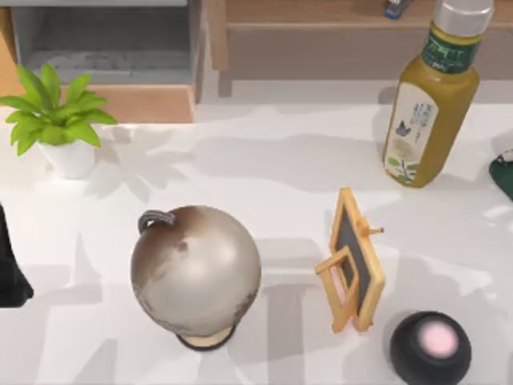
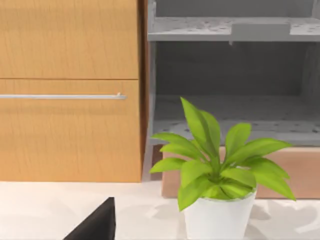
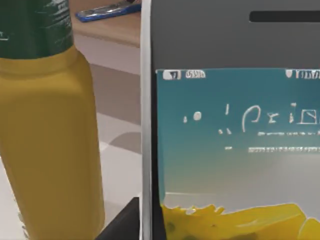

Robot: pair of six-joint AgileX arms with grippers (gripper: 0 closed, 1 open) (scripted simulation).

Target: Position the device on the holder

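The device (image 3: 235,145) stands upright very close in the right wrist view, showing its white edge, dark front and lit screen. It is beside the yellow bottle (image 3: 47,135). My right gripper (image 1: 503,172) is at the table's right edge, near the bottle (image 1: 429,100), shut on the device. One dark finger (image 3: 122,225) rests against the device's edge. The holder (image 1: 353,261), a light-wood easel with a dark panel, stands right of centre with nothing on it. My left arm (image 1: 10,277) is parked at the left edge.
A globe (image 1: 196,271) stands left of the holder. A black round speaker with a pink top (image 1: 430,346) sits at the front right. A potted plant (image 1: 58,120) is at the back left, in front of wooden cabinets and grey shelves (image 2: 225,65).
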